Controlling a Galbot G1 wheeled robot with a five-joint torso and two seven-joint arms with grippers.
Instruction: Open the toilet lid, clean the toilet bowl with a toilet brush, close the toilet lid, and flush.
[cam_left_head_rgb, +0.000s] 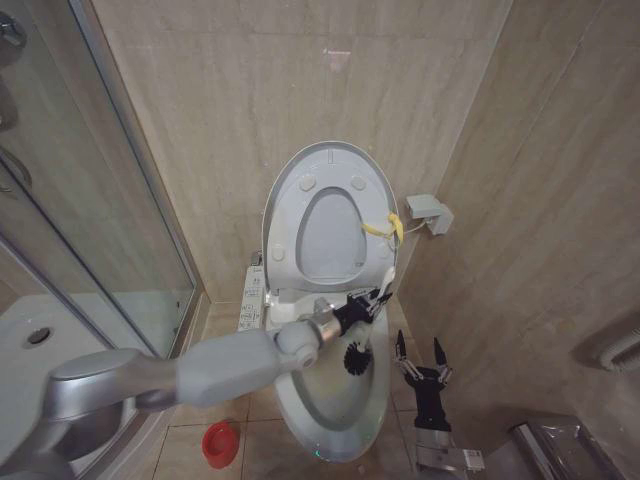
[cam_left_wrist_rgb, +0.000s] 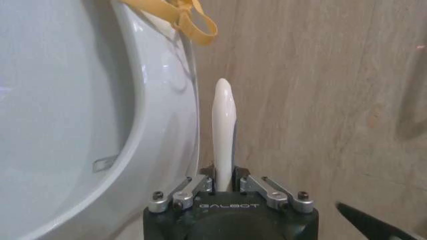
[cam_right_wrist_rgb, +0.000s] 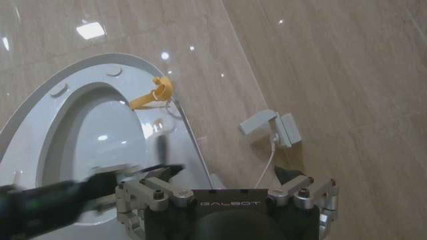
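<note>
Left gripper (cam_left_head_rgb: 372, 299): reaches in from the left on a long grey arm and sits over the rear of the toilet bowl (cam_left_head_rgb: 335, 410). Its fingers are drawn in narrow around the handle of the toilet brush (cam_left_head_rgb: 357, 358). In the left wrist view the gripper (cam_left_wrist_rgb: 227, 186) clamps the white handle (cam_left_wrist_rgb: 224, 135) between both finger pads, the handle sticking straight out past the fingertips.

Toilet brush: the round black bristle head hangs below the left gripper, inside the bowl opening near its right side. Whether the bristles touch the ceramic, I cannot tell.

Toilet lid (cam_left_head_rgb: 330, 165): raised, standing upright against the tiled wall (cam_left_head_rgb: 250, 90), with round bumpers visible on its underside. The seat ring (cam_left_head_rgb: 335, 225) is lifted against it. A yellow strap (cam_left_head_rgb: 385, 228) is fixed at the right edge of the raised seat; it also shows in the right wrist view (cam_right_wrist_rgb: 153, 95) and the left wrist view (cam_left_wrist_rgb: 187, 20).

Toilet bowl: open, white, elongated, below the raised lid; the side button panel (cam_left_head_rgb: 251, 297) sits on its left.

Right gripper (cam_left_head_rgb: 421, 360): low to the right of the bowl, apart from it, pointing up, fingers spread wide and gripping nothing. In its own wrist view the two finger bases (cam_right_wrist_rgb: 227, 192) stand well apart.

Red holder (cam_left_head_rgb: 220, 444): on the floor left of the bowl's front.

Wall box (cam_left_head_rgb: 430, 212): small white unit on the right wall, with a cable hanging from it.
</note>
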